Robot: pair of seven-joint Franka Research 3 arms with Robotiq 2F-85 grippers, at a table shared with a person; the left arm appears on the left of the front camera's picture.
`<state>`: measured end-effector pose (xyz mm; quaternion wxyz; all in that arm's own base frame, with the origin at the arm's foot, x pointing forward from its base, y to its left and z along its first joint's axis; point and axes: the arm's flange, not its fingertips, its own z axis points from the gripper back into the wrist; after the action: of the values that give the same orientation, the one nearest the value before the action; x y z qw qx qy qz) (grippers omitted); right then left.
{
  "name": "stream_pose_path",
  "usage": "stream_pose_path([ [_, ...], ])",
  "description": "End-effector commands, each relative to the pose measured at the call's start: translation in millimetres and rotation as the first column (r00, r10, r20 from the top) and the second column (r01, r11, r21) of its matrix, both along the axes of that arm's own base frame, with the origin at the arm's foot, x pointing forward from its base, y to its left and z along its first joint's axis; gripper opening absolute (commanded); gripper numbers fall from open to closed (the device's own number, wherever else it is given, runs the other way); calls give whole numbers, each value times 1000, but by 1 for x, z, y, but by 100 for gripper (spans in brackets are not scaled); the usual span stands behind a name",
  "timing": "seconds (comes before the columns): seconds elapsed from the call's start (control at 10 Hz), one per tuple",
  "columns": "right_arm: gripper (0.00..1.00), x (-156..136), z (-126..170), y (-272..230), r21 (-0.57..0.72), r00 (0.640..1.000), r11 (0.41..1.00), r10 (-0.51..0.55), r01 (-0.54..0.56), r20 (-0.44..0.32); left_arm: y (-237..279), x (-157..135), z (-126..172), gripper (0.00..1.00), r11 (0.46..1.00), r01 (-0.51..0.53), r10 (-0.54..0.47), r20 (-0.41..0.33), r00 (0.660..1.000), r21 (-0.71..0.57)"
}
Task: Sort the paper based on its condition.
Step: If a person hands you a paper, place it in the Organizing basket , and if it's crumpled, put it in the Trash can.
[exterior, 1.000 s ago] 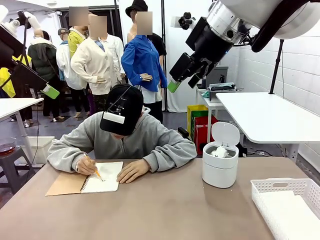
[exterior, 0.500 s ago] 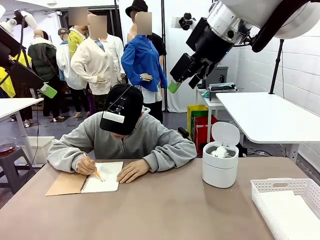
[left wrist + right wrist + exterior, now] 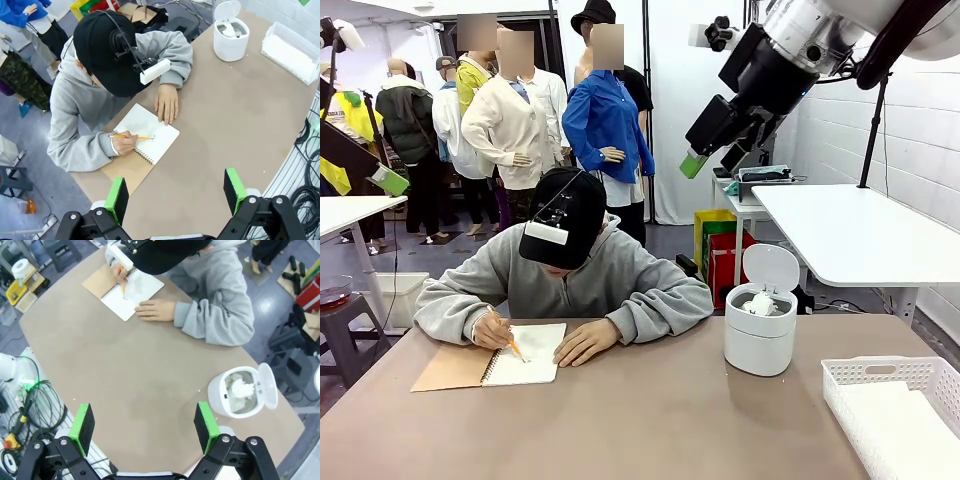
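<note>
No writing, label, brand, number or sign was legible. The open notebook [image 3: 525, 355], at about nine o'clock on the worktop [image 3: 650, 420], showed a page too small to read.

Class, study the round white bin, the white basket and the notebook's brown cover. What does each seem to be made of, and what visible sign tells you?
Bin: probably plastic, smooth and slightly glossy, with a moulded flip lid.
Basket: likely plastic too, matte white, its walls a moulded lattice of slots.
Notebook cover: seemingly uncoated card, plain matte brown, lying thin and flat.
</note>
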<state>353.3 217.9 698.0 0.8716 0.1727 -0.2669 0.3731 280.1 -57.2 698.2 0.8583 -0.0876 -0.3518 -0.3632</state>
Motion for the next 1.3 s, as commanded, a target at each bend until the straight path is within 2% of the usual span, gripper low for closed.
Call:
stream_pose_path([
  [0.0, 100, -1, -4, -2, 5, 1000, 1000, 7, -7, -11, 6, 2, -3, 100, 999, 29, -28, -13, 1000, 36],
  [0.2, 100, 0, 0, 0, 0, 1000, 1000, 0, 0, 0, 2, 3, -4, 100, 996, 44, -43, -12, 999, 79],
  [0.3, 100, 0, 0, 0, 0, 1000, 1000, 0, 0, 0, 1, 1, -4, 100, 1000, 17, -17, -14, 1000, 19],
  [0.6, 100, 0, 0, 0, 0, 1000, 1000, 0, 0, 0, 0, 1, -5, 100, 999, 24, -24, -15, 1000, 33],
  [0.9, 100, 0, 0, 0, 0, 1000, 1000, 0, 0, 0, 12, -2, -3, 100, 997, -73, 73, -9, 997, -2],
  [1.2, 100, 0, 0, 0, 0, 1000, 1000, 0, 0, 0, 13, -1, -2, 100, 997, -77, 77, -8, 997, 13],
])
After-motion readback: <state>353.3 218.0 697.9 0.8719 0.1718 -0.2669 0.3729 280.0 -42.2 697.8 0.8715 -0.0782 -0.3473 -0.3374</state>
